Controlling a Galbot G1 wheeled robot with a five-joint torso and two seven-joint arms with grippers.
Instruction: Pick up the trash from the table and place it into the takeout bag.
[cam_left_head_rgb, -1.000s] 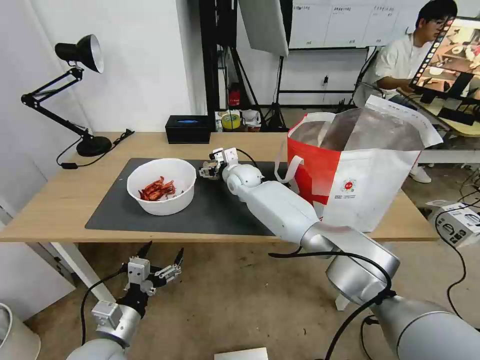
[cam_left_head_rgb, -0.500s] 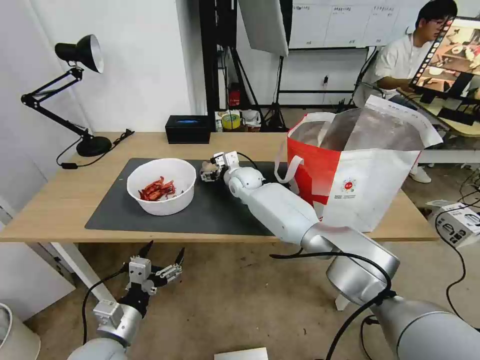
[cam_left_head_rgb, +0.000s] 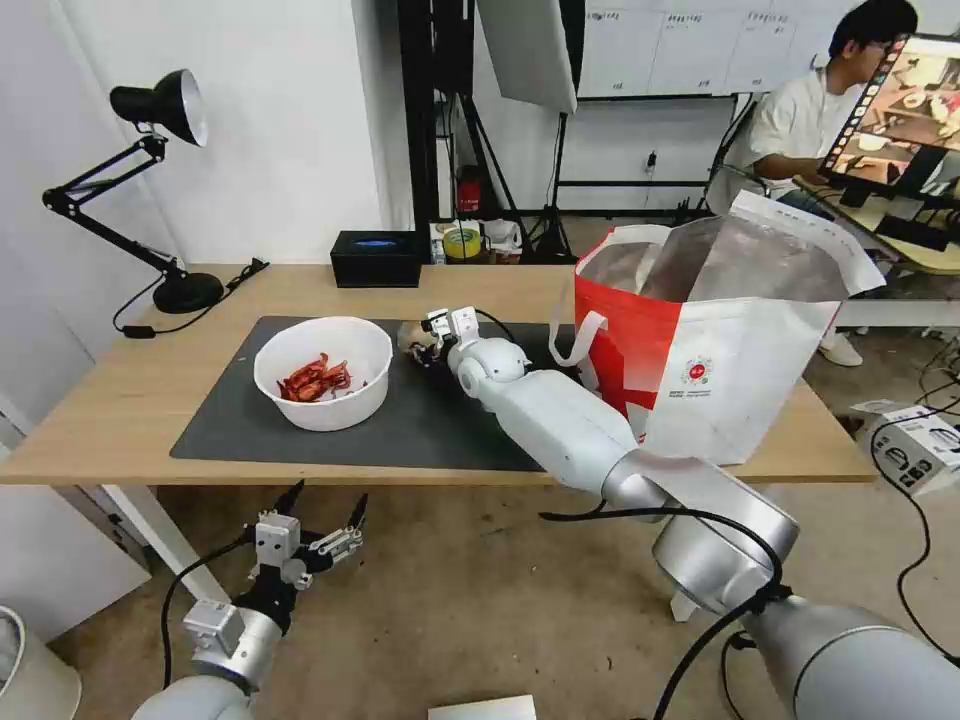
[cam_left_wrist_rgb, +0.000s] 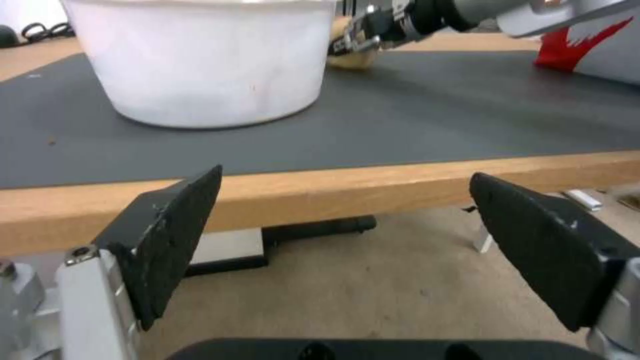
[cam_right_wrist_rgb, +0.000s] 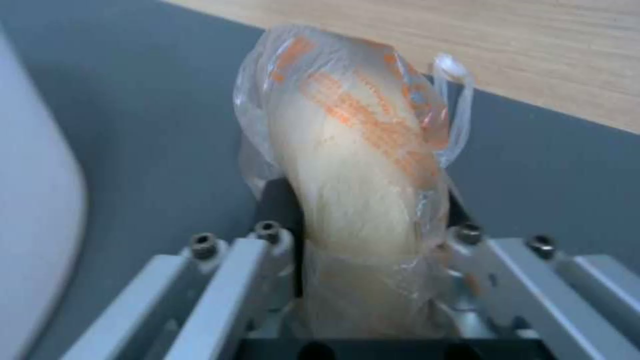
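The right hand (cam_left_head_rgb: 424, 343) reaches across the dark grey mat (cam_left_head_rgb: 430, 420) on the light-wood tabletop (cam_left_head_rgb: 110, 400), and its fingers are closed on the small clear-bagged beige lump (cam_right_wrist_rgb: 360, 170) — in the right wrist view the lump sits pinched between the two pads, its thin plastic printed with orange marks and bunched around it. From the head view the lump (cam_left_head_rgb: 410, 335) is at the far part of the mat, just beside the white round bowl (cam_left_head_rgb: 322, 372), which holds red shell scraps (cam_left_head_rgb: 315, 378). In the left wrist view the right hand (cam_left_wrist_rgb: 360, 37) shows farther off, clamped on the lump (cam_left_wrist_rgb: 350, 57), which looks to rest on or just above the mat behind the bowl (cam_left_wrist_rgb: 207, 60). The left hand (cam_left_head_rgb: 310, 545) hangs below the front edge of the tabletop, over the floor, with its black fingers (cam_left_wrist_rgb: 170, 235) spread wide and nothing between them. The takeout bag (cam_left_head_rgb: 720, 350) — red and white, silver-lined, mouth open — stands on the robot's right end of the tabletop, beside the right arm. A black box with a blue top (cam_left_head_rgb: 376, 258) sits at the far edge, and a black desk lamp (cam_left_head_rgb: 160, 180) stands at the far left corner.
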